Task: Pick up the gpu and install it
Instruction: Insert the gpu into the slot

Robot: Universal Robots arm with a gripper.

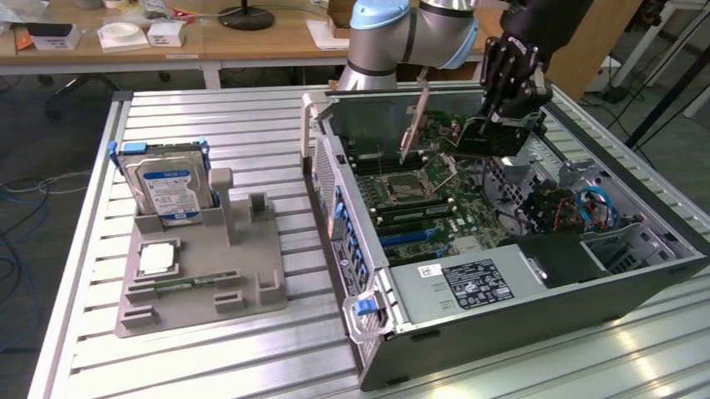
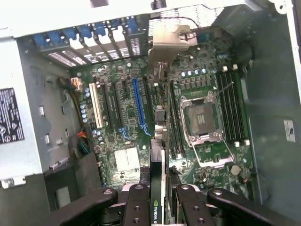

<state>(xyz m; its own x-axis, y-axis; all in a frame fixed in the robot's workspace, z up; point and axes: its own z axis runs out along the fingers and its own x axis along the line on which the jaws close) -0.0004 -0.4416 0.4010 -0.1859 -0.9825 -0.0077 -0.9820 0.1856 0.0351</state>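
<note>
hand clamps gpu (edge-on); over motherboard; inside case

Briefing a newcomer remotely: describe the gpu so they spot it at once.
Find the open computer case on the exterior view's right. Over its motherboard, the gripper clamps a thin card edge-on: the gpu. Unlike the hard drive standing in the grey holder outside the case, it has a silver end bracket and an NVIDIA label.
</note>
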